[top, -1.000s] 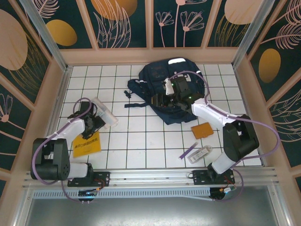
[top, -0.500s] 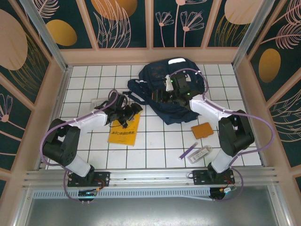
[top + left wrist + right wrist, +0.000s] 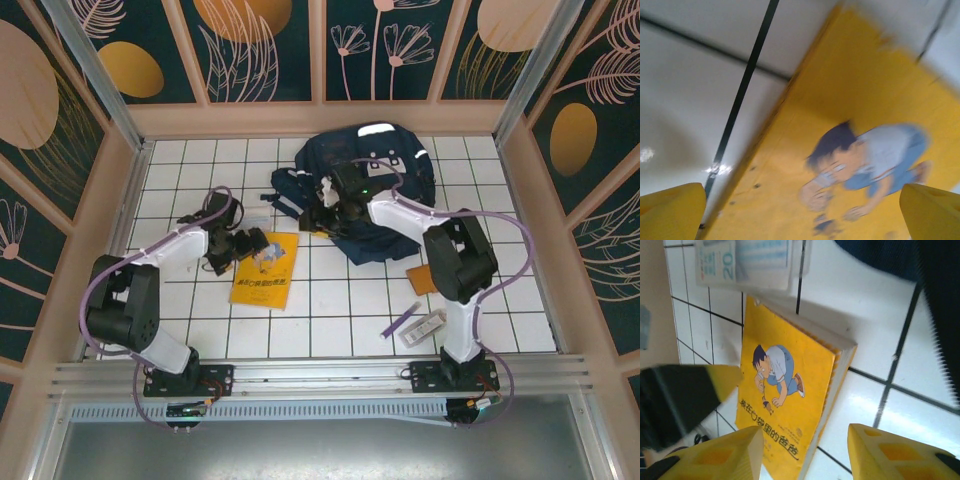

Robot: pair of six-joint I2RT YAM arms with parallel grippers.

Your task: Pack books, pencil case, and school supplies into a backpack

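The yellow book lies flat on the white tiles, its cartoon-boy cover up. My left gripper hovers open just over the book's upper left part, its yellow fingertips wide apart. Above the book's upper right corner my right gripper is open too, holding nothing. The navy backpack lies at the back, its dark fabric beside my right wrist. The orange book is partly hidden by the right arm. Purple pen and a clear pack lie front right.
Another clear stationery pack lies just past the yellow book's top edge. A backpack strap trails left over the tiles. Wooden walls ring the tiled floor. The left gripper's finger reaches into the right wrist view.
The yellow book was dragged from the front left toward the middle, then stayed put. My left gripper drew back slightly left. My right gripper swung off the backpack toward the book.
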